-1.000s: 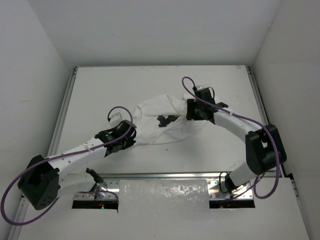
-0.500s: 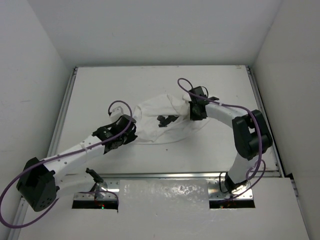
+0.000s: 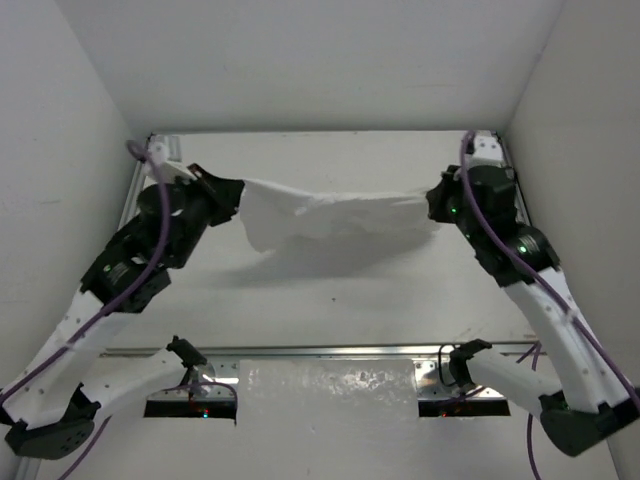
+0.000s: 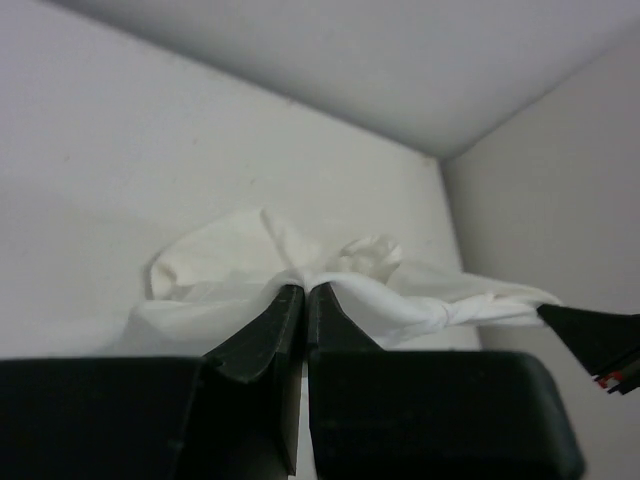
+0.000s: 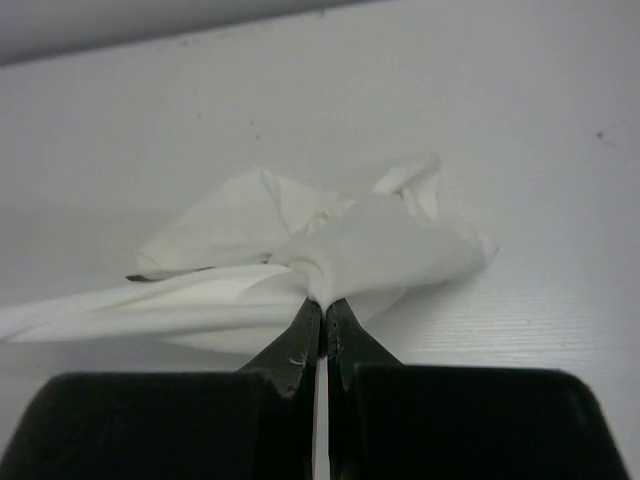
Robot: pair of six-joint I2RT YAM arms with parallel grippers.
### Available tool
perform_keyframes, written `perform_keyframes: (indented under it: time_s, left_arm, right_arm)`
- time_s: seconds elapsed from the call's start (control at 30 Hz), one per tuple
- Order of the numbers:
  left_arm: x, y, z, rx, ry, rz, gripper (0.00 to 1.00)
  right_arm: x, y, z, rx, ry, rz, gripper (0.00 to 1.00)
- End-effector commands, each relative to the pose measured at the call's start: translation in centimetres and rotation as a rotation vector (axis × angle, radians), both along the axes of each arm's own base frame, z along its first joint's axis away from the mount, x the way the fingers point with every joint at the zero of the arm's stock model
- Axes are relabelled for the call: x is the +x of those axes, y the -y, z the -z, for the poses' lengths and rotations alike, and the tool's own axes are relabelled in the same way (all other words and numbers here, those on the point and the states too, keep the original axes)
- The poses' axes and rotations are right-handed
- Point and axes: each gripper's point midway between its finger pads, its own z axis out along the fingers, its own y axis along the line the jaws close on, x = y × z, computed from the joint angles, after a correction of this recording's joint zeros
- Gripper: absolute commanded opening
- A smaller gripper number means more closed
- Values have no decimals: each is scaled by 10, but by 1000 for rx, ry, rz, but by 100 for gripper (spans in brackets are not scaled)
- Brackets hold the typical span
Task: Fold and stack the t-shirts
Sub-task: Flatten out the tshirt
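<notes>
Left claw [image 3: 237, 191] grips one t-shirt [image 3: 330, 216] end; right claw [image 3: 433, 206] grips the other.

top external is mounted high behind the arm bases [image 3: 572, 430], tilted down over the whole table [image 3: 330, 300]. wrist views are set close behind the left gripper [image 4: 303, 292] and right gripper [image 5: 324, 305], aimed forward along the pinched jaws. the t-shirt [image 3: 330, 215] is shared by all three views.

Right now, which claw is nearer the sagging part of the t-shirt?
Left. The left claw pinches the t-shirt right beside the sag; the right claw holds the far end.
</notes>
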Motion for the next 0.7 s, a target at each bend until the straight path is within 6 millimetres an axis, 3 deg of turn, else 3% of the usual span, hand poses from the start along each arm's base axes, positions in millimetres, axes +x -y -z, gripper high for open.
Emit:
perform_keyframes:
  time_s: [0.0, 0.07, 0.13, 0.17, 0.27, 0.37, 0.43, 0.47, 0.5, 0.57, 0.6, 0.67]
  left_arm:
    - [-22, -18, -70, 1, 186, 39, 0]
    - [-44, -25, -114, -57, 320, 80, 0]
    - [-64, -25, -142, -89, 403, 146, 0]
    - [-74, -27, -162, -105, 447, 165, 0]
    - [-91, -20, -190, -123, 510, 256, 0]
    - [-88, -15, -204, -129, 531, 266, 0]
    - [-71, -14, -206, -123, 495, 218, 0]
    - [-58, -21, -203, -114, 459, 144, 0]
    - [-34, -12, -190, -87, 391, 105, 0]
    - [-12, -15, -175, -59, 300, 11, 0]
    - [15, -2, -150, 2, 214, -11, 0]
    - [40, 0, -144, 50, 179, -83, 0]
  right_arm:
    - [-33, 27, -41, -15, 73, 61, 0]
    - [-54, 35, -69, 22, 149, 55, 0]
    - [-69, 37, -93, 49, 209, 34, 0]
    - [-75, 38, -97, 53, 208, 24, 0]
    - [-84, 35, -111, 66, 220, -14, 0]
    - [-76, 33, -118, 45, 215, -18, 0]
    - [-64, 26, -117, 16, 187, -38, 0]
    - [-46, 17, -100, -11, 123, -50, 0]
    - [-37, 12, -93, -20, 99, -63, 0]
    - [-16, 5, -72, -34, 72, -57, 0]
    - [-2, 1, -54, -51, 34, -51, 0]
    - [19, -4, -32, -78, 17, -48, 0]
